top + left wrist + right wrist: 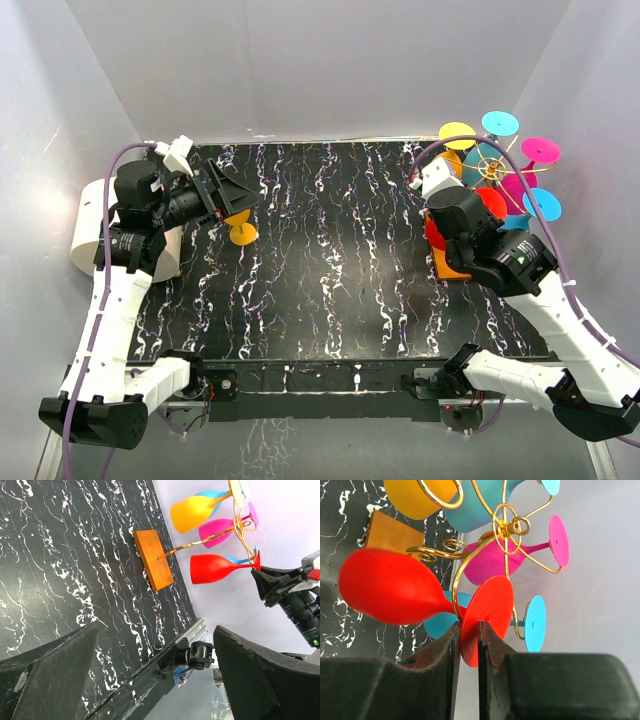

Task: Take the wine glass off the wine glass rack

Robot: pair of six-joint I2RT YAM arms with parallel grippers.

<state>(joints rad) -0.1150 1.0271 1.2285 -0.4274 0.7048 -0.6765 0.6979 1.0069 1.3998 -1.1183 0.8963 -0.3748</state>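
The wine glass rack has an orange base [153, 559] and a gold wire stem with curled hooks [505, 527]; it stands at the table's right edge [447, 268]. A red wine glass [390, 587] hangs upside down from one hook, held there by its stem. My right gripper [468, 635] is shut on the edge of that glass's red foot disc [490, 605], one pad on each face. My left gripper [155, 680] hangs open and empty over the far left of the table [235, 200].
Yellow [415, 497], magenta [495, 560] and blue [535, 622] glasses hang on the rack's other hooks, close around the red one. A yellow-orange glass [243, 232] sits on the table by the left gripper. A white roll [85, 225] lies at the left edge.
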